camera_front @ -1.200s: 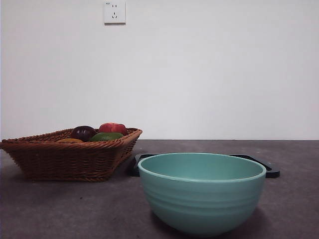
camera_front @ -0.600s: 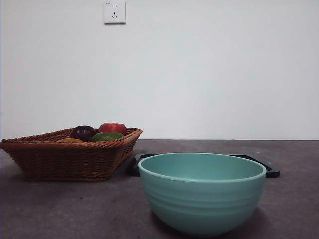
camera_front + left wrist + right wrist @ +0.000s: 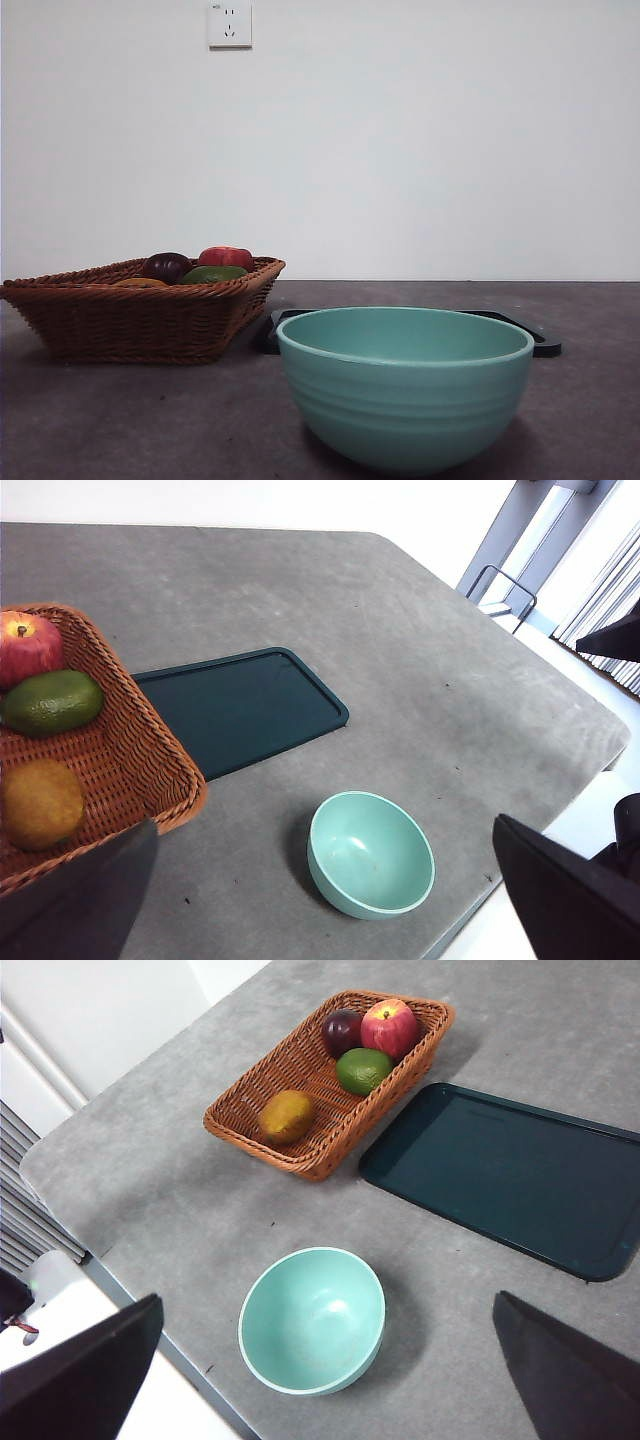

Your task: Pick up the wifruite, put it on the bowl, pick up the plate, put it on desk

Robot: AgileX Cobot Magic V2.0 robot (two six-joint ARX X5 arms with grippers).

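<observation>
The wifruite (image 3: 286, 1115), a brown-orange oval fruit, lies in a wicker basket (image 3: 130, 320) on the left of the desk (image 3: 150, 420). It also shows in the left wrist view (image 3: 40, 802) and just over the basket rim in the front view (image 3: 140, 283). The mint-green bowl (image 3: 405, 400) stands empty near the desk's front edge. A dark flat plate (image 3: 510, 1175) lies behind the bowl, beside the basket. My left gripper (image 3: 323, 822) and right gripper (image 3: 326, 1300) both hang high above the desk, open and empty. Neither shows in the front view.
The basket also holds a red apple (image 3: 389, 1025), a green fruit (image 3: 362, 1068) and a dark purple fruit (image 3: 342, 1030). A white wall with a socket (image 3: 229, 24) stands behind the desk. The desk's front edge runs close to the bowl (image 3: 312, 1320).
</observation>
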